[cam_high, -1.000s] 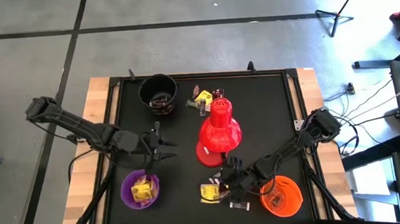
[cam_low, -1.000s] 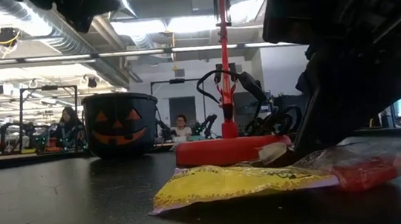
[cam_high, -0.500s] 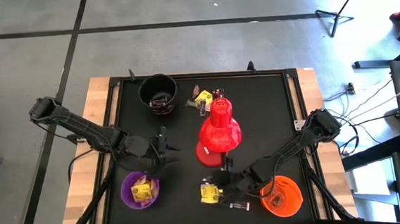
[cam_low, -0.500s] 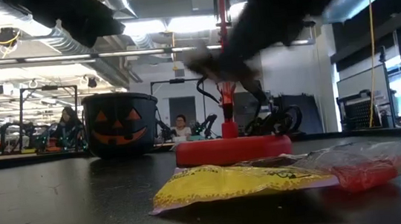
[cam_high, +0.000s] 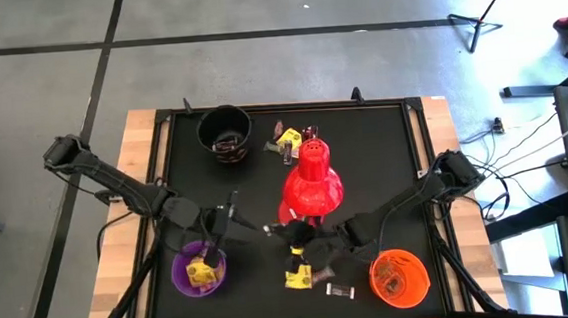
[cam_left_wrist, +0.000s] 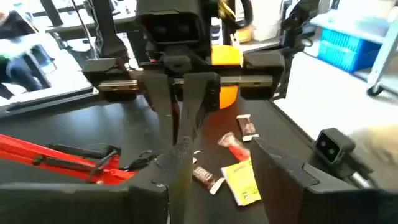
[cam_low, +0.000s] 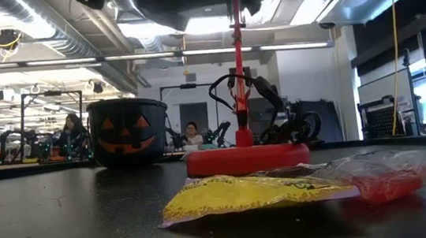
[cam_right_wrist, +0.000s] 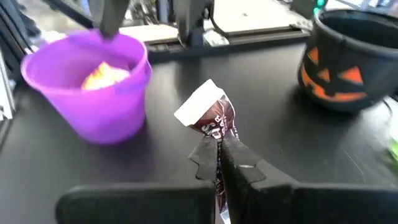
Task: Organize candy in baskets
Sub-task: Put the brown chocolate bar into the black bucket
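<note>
right claw [cam_right_wrist: 219, 148]: pinched tight on a brown candy [cam_right_wrist: 210, 116] — up off the counter [cam_high: 384, 162]
left claw [cam_high: 230, 216]: part open, empty — by purple bucket [cam_high: 183, 261]

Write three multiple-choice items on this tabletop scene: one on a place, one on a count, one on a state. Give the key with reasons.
1. Where does the orange bucket stand?
A. near the table's front edge, on the right arm's side
B. beside the black bucket
C. under the lamp

2. How many buckets are on the table?
A. two
B. three
C. four

3. What is the right claw doing?
A. hanging open
B. shut on a brown wrapped candy
C. gripping the lamp

Key: 1 A, the high view shows it there. 2 B, black, purple and orange. 3 B, the right wrist view shows the brown wrapped candy pinched between its fingertips.
</note>
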